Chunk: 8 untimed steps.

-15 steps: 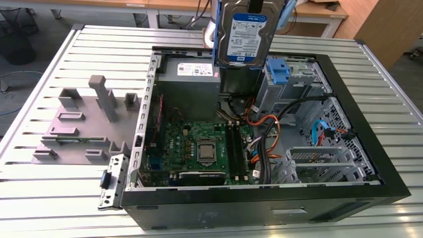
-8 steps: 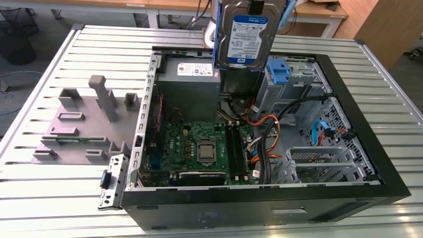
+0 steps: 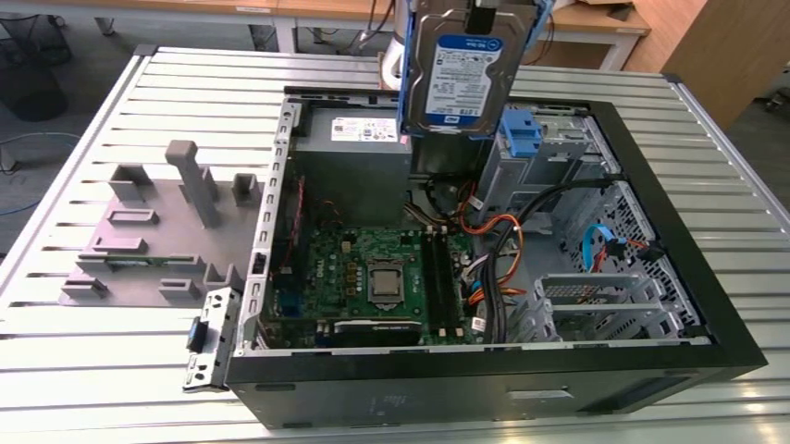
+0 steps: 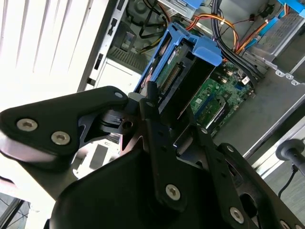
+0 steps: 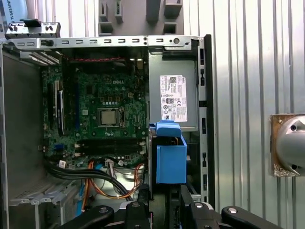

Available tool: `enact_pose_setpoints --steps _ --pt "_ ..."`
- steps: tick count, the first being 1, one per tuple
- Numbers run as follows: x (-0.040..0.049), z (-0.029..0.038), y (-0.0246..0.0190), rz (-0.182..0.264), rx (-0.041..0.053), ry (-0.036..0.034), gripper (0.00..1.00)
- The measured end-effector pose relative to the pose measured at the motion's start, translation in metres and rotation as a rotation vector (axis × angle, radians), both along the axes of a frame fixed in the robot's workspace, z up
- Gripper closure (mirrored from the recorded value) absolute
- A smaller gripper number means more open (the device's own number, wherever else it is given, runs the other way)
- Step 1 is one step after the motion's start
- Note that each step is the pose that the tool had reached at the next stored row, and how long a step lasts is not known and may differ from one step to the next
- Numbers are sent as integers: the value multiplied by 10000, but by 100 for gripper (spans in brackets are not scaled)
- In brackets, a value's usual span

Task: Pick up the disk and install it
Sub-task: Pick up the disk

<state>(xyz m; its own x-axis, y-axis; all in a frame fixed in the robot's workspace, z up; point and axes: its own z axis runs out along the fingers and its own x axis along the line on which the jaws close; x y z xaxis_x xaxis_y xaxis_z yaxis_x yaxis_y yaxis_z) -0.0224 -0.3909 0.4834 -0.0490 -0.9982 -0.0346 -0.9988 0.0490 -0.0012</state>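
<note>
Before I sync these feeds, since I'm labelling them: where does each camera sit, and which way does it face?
Exterior view: off the arm, high up, looking down into the open computer case; the disk hangs from the jaws above it.
First wrist view: on the arm, looking past the jaws and disk straight onto the motherboard.
Second wrist view: on the arm, behind the jaws, slanting along the disk.
Shared: all show disk and motherboard.
</note>
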Motion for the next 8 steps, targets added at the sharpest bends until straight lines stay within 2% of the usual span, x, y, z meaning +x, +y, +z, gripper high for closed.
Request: enact_pose_setpoints --steps 8 --pt "0 0 -100 0 0 0 65"
